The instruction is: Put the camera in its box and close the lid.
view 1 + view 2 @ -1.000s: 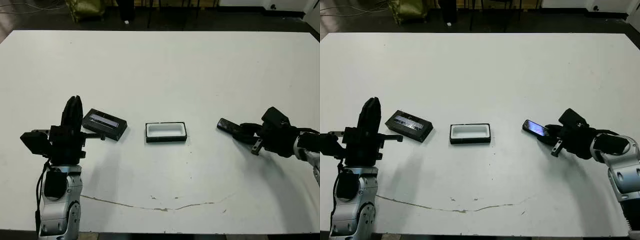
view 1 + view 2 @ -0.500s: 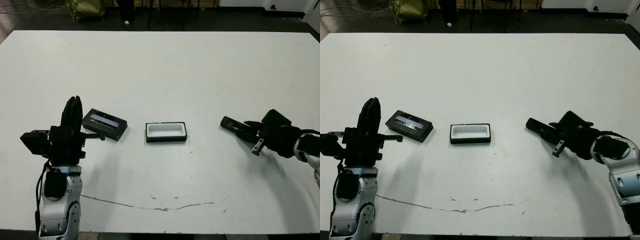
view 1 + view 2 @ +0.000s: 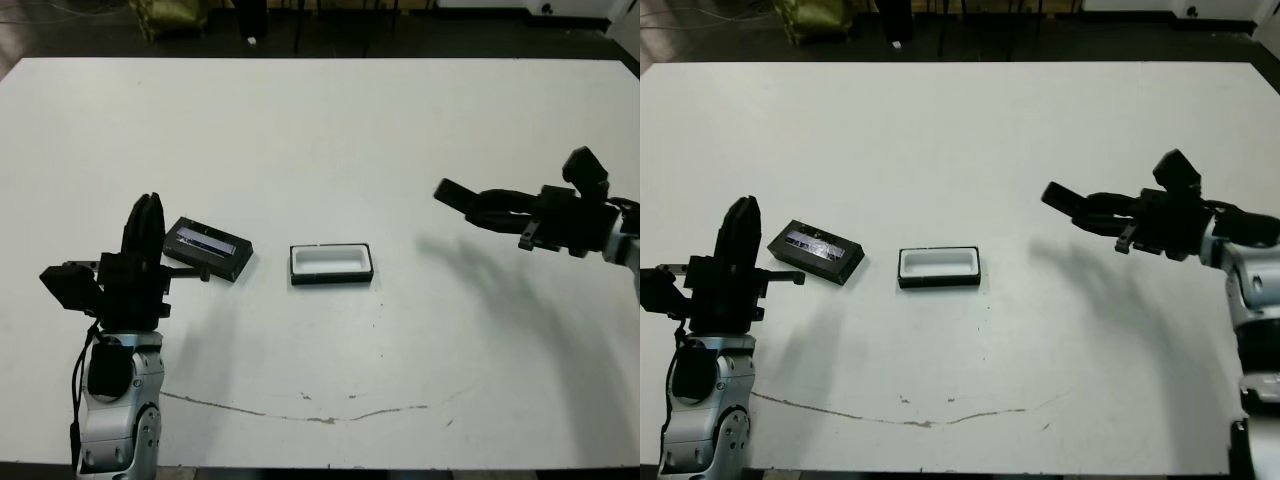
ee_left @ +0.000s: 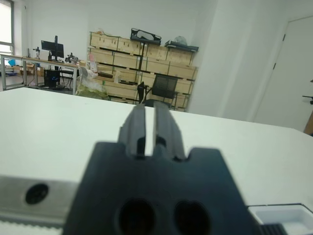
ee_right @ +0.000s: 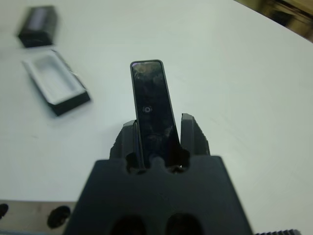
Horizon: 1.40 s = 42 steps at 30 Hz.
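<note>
Camera (image 5: 151,105) glossy black; lid (image 3: 208,247) strip shiny; table (image 3: 330,130) matt white.

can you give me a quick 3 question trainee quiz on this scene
1. True or false: the camera lies in the box.
2. Which gripper holds the camera? A) left gripper B) right gripper
3. Fill in: the lid lies on the table on the box's robot-____ side.

Key: 1 false, it is held above the table; 2 B; 3 left.
</note>
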Motion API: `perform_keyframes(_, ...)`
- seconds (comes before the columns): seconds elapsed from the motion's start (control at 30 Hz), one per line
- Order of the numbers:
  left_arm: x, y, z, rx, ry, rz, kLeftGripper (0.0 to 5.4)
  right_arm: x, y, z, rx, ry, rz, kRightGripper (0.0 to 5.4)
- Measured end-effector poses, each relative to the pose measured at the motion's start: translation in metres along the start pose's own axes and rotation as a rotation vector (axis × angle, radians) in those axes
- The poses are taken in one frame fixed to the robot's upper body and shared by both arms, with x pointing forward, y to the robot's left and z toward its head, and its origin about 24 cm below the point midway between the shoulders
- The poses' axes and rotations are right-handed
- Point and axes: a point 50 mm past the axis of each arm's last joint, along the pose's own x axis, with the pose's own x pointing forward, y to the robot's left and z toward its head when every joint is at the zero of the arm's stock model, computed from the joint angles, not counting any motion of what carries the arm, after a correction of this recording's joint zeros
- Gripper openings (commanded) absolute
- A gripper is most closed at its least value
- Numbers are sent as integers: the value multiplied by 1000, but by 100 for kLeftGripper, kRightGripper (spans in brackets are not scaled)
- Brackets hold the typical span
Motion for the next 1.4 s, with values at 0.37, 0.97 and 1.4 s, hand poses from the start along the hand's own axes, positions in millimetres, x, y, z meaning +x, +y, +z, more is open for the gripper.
perform_keyframes(0.37,-2,-2,0,6,4,-1,0,46,15,49,-131,94,261,40)
perform_keyframes(0.97,-3,-4,2,-3,13,10,0,82,72,79,-248,112,357,40)
perform_keyframes(1.4,-3,-5,1,-5,14,4,0,87,76,75,-231,149,345,40)
